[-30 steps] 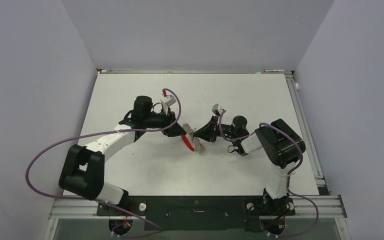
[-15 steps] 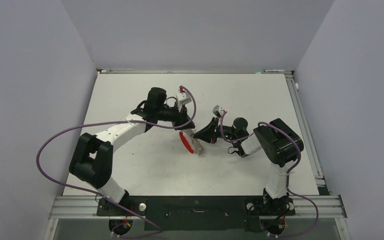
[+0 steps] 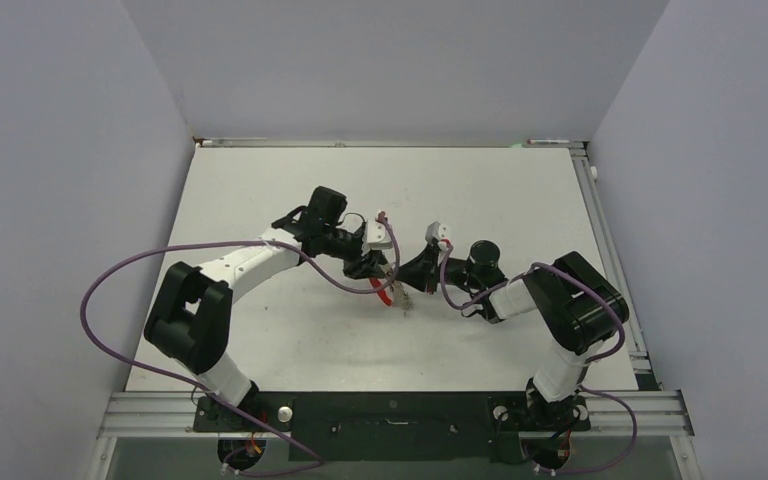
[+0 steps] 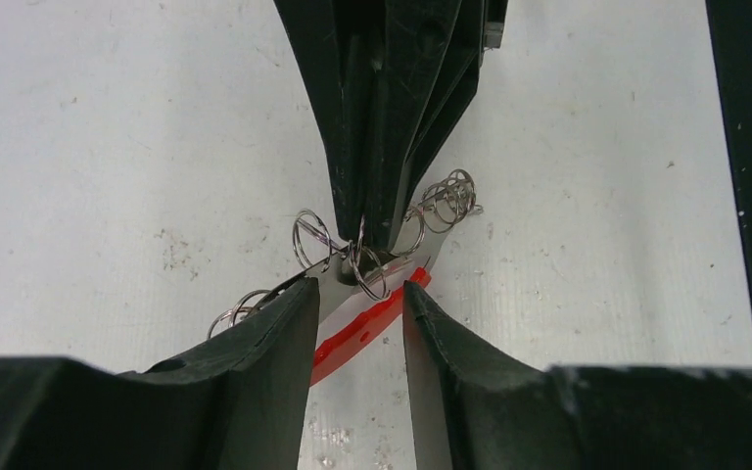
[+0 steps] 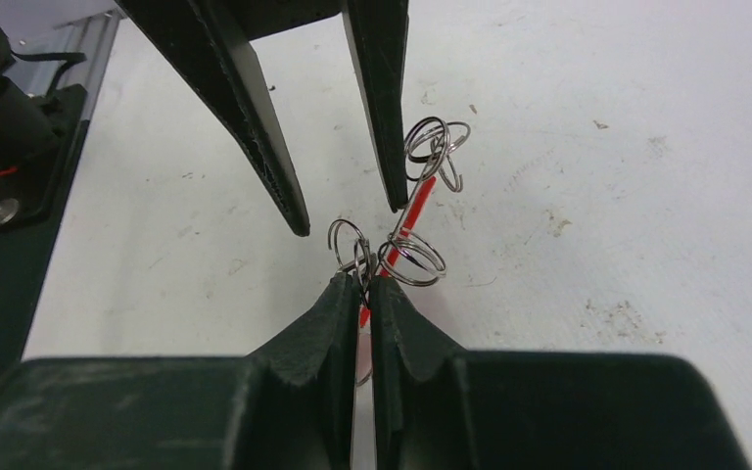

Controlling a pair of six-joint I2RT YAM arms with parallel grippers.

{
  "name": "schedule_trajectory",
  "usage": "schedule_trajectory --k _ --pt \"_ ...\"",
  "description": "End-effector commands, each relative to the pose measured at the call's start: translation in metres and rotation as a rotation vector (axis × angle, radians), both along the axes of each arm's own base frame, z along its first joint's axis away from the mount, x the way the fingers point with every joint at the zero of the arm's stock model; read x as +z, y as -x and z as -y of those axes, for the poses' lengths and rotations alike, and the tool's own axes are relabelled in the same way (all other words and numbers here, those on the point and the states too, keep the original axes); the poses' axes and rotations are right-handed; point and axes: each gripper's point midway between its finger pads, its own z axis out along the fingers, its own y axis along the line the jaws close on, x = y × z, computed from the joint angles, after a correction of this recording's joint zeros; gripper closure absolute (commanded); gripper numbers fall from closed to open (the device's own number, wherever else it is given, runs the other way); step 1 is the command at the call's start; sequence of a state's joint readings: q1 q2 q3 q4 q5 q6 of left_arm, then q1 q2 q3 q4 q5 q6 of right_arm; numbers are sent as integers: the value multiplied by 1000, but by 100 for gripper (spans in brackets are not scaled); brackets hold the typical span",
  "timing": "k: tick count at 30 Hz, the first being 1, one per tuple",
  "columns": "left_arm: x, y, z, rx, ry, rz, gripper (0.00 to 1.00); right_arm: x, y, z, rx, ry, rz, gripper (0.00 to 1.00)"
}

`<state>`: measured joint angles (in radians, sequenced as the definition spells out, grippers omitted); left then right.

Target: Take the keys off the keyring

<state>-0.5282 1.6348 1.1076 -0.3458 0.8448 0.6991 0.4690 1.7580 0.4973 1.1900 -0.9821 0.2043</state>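
The keyring is a cluster of thin wire rings [image 4: 310,238] with a bright red strap [image 4: 357,331], held just above the table. My right gripper [image 5: 364,286] is shut on one ring and enters the left wrist view from the top [image 4: 372,240]. A long flat silver strip runs along the rings with the strap under it. My left gripper [image 4: 357,299] is open, its jaws either side of the strip and strap. In the top view the two grippers meet tip to tip, left [image 3: 380,268] and right [image 3: 406,276], with the red strap [image 3: 384,292] below them.
The white table [image 3: 260,200] is ringed by grey walls, with a metal rail [image 3: 600,230] along its right edge. Purple cables [image 3: 110,290] loop off both arms. Loose rings [image 4: 446,201] of the cluster stick out to the right of the right gripper's fingers.
My left arm has shifted a little to the right and its gripper has turned, staying close to the right gripper's tips. The right arm has shifted only slightly.
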Motion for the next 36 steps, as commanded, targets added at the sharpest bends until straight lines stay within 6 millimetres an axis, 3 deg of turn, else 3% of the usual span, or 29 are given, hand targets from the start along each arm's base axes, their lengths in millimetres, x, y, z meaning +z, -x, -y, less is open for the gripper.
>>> schedule_trajectory --k 1,9,13,16,21,24,27,32,36 --pt "-1 -5 0 -106 16 167 66 11 6 -6 25 34 224 95" --pt "11 -11 11 -146 12 278 67 0 0 -7 -11 68 212 95" --pt "13 -24 15 -95 -56 334 73 -8 -5 -4 -35 88 187 95" --pt "20 -30 -3 -63 -117 258 75 -10 -7 0 -45 92 157 95" --pt "45 -26 -57 -19 -208 228 69 -10 -7 -1 -40 101 143 95" --pt "59 -7 -70 -99 -223 280 67 -9 -5 -4 -31 100 158 95" --pt "61 2 -53 -142 -155 378 67 -7 -3 -4 -21 105 196 95" --pt "56 22 -3 -279 -24 548 69 -1 1 -5 -3 116 261 95" --pt "44 16 19 -290 7 554 72 4 2 -5 -4 111 309 95"
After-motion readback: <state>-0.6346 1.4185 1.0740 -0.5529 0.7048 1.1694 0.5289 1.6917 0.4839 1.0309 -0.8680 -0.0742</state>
